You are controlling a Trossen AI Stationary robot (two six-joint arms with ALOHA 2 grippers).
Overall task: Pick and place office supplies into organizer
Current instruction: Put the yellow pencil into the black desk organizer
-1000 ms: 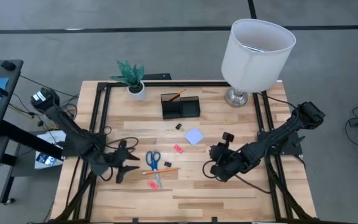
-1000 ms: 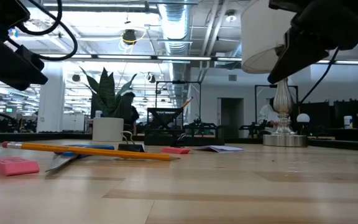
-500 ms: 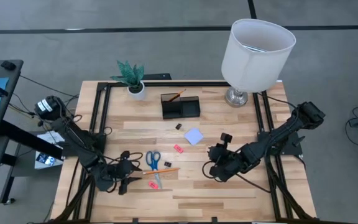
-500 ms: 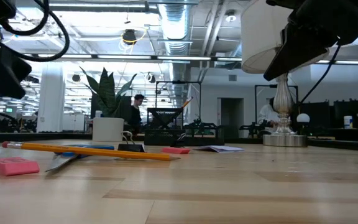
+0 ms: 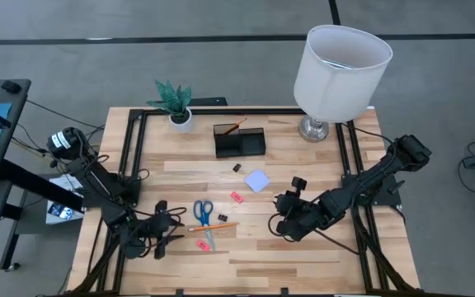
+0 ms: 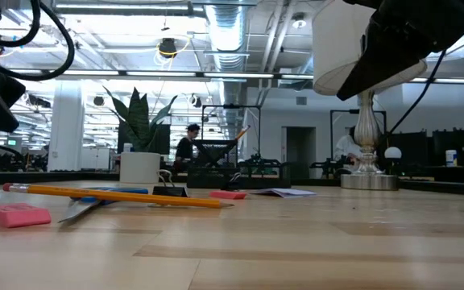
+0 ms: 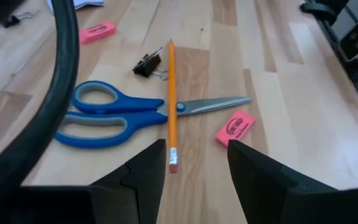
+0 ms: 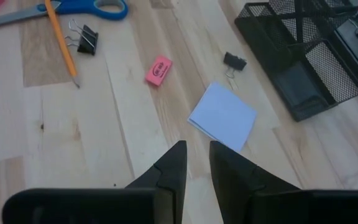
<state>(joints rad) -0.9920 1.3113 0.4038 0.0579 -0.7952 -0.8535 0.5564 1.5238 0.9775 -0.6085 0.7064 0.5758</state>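
Your left gripper [image 7: 192, 163] hovers low over the near-left part of the surface [image 5: 303, 264], fingers spread and empty, aimed at the eraser end of the orange pencil [image 7: 171, 106]. That pencil lies across the blue-handled scissors [image 7: 114, 115], with a pink eraser [image 7: 235, 127] just beside the blades and a black clip [image 7: 148, 63] touching or nearly touching the pencil farther along. This looks like the approach for a first pick from that cluster, and nothing is gripped yet. The next move calls for a move forward and down so that one finger lands on each side of the pencil shaft without snagging the scissor handle beneath it.

Your right gripper [image 8: 195, 163] waits over the near-right part of the surface, fingers nearly pressed together and holding nothing, its arm stretched in from the right edge. Ahead of it, toward the middle, lie the lavender note pad [image 8: 223, 117], a second pink eraser [image 8: 158, 70] and another black clip [image 8: 234, 61], each apart from the others.

Near the far edge, the black organizer [image 5: 239, 141] stands just left of centre, with something orange already sticking out of its cup section. A potted plant [image 5: 174, 102] sits toward the far-left corner and a white-shaded lamp [image 5: 339, 66] toward the far-right. Most supplies remain loose on the surface, so the job appears to be at an early stage.
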